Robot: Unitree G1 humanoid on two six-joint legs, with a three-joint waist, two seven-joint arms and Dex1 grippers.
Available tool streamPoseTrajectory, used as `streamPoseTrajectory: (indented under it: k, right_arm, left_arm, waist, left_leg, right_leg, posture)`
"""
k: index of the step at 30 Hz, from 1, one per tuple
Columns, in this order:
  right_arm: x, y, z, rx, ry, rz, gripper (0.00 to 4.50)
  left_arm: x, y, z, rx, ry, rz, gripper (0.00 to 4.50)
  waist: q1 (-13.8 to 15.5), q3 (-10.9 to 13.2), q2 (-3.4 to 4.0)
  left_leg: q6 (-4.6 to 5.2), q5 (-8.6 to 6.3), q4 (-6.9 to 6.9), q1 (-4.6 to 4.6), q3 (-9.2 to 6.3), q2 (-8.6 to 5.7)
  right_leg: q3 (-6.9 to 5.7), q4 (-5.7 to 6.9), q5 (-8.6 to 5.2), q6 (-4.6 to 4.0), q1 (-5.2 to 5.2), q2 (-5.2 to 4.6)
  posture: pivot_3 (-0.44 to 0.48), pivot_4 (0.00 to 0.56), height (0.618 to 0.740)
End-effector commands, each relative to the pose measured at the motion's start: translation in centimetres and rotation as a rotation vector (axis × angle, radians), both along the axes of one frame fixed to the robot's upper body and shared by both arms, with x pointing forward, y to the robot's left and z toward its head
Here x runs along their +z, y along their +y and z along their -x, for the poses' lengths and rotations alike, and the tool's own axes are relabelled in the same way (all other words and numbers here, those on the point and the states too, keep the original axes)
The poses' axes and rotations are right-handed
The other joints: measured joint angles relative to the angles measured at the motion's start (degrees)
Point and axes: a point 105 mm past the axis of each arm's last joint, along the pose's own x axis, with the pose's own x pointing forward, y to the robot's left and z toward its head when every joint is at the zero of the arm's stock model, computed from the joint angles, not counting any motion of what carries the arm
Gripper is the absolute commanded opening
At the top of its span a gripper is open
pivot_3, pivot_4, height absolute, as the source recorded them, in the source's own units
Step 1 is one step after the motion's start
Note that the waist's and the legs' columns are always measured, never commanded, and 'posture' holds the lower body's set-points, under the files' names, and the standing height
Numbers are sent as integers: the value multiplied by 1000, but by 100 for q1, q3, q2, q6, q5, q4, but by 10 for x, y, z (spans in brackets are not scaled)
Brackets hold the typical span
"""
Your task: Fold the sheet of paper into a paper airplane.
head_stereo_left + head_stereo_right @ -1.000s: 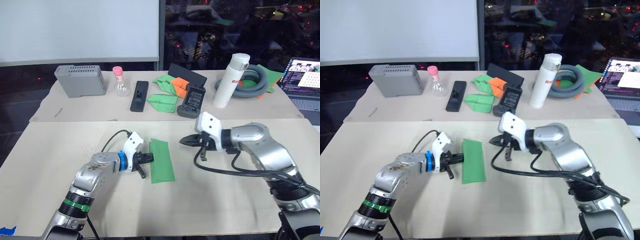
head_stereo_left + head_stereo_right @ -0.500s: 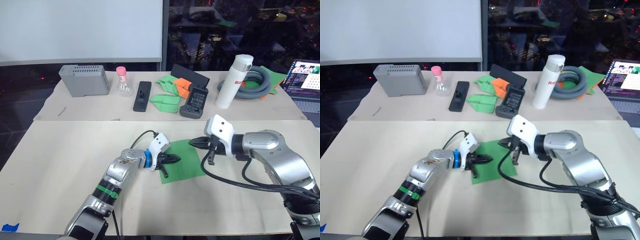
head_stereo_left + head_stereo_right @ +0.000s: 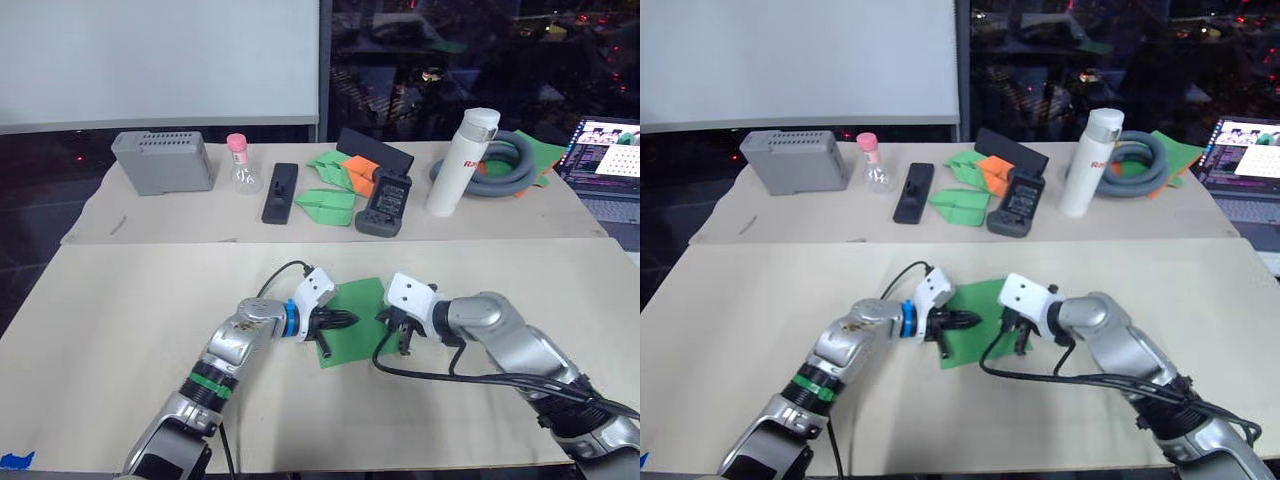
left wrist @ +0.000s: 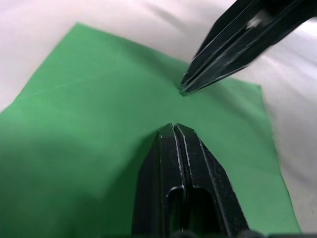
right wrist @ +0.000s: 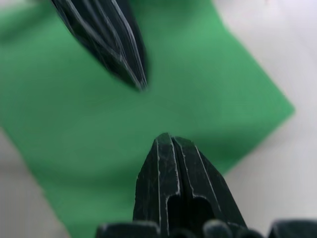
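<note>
Sheet of paper [image 3: 352, 320] flat, unfolded, corners skewed to table edge.

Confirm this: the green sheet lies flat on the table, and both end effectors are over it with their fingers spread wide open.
Not quite. The green sheet does lie flat, with the left end effector and right end effector over it, but both wrist views show each pair of fingers pressed shut, tips nearly meeting.
</note>
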Motion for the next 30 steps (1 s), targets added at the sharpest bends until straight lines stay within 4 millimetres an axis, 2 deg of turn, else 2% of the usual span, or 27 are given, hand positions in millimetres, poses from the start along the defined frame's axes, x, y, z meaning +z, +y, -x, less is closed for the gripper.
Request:
streamPoseTrajectory:
  k: [1, 4, 9, 12, 13, 16, 18, 20, 25, 30]
  right_arm:
    - [-10, 0, 2, 19, 13, 17, 13]
    - [-7, 0, 0, 12, 3, -7, 13]
    - [36, -5, -16, -52, -72, -185, 13]
    - [50, -18, -23, -112, -99, -239, 13]
    - [51, -20, -24, -128, -89, -265, 294]
    - [46, -26, -25, -153, -62, -278, 1227]
    - [45, -32, -36, -226, -104, -282, 1912]
    - [39, -30, -38, -261, -46, -331, 2609]
    - [18, -24, -45, -312, 55, -398, 2609]
    - [11, -25, -50, -346, 109, -441, 2609]
  left_arm:
    - [-3, 9, 7, 11, 26, -16, 0]
    - [0, 7, 10, 14, 28, -5, 0]
    - [-3, -2, 12, 28, 29, 6, 0]
    - [-10, -2, 13, 47, 32, -28, 0]
    - [-12, -2, 11, 57, 26, -38, 0]
    - [-17, -3, 11, 70, 26, -48, 0]
    - [-18, -4, 11, 71, 27, -49, 0]
    - [-17, -7, 11, 65, 25, -49, 0]
    - [-18, -12, 13, 52, 21, -51, 0]
    - [-18, -12, 13, 55, 19, -52, 0]
  waist:
    - [-15, 0, 0]
    - [-10, 0, 0]
    - [24, 0, 0]
    - [69, 0, 0]
    - [77, 0, 0]
    - [77, 0, 0]
    - [71, 0, 0]
    - [74, 0, 0]
    - [81, 0, 0]
    - [77, 0, 1]
  left_leg:
    - [0, 0, -1, 3, 0, 4]
    - [0, 0, -1, 8, 0, 5]
    - [0, 0, 0, 3, 0, 2]
    - [0, 0, 2, 0, 0, -5]
    - [0, 0, 2, 1, -1, -6]
    - [0, 0, 2, 4, -1, -6]
    - [0, 0, 2, 4, -1, -6]
    - [0, 0, 2, 5, -1, -6]
    - [1, 0, 3, 5, -1, -14]
    - [2, 0, 3, 8, -4, -23]
  right_leg:
    - [1, 1, 0, 0, 1, 2]
    - [1, 1, 0, 0, 5, 2]
    - [4, -5, 0, 0, 5, 1]
    - [4, -5, 0, 0, 3, -4]
    - [4, -5, 0, 1, 4, -5]
    - [4, -7, 1, 1, 9, -5]
    - [5, -8, 1, 1, 9, -5]
    - [5, -5, 1, 1, 8, -5]
    - [6, 5, 1, 1, 8, -12]
    - [6, 13, 1, 1, 6, -21]
  posture:
    - [0, 150, 740]
    - [0, 150, 740]
    - [0, 150, 740]
    - [0, 150, 740]
    - [0, 150, 740]
    - [0, 150, 740]
    - [0, 150, 740]
    - [0, 150, 740]
    - [0, 150, 740]
    - [0, 150, 740]
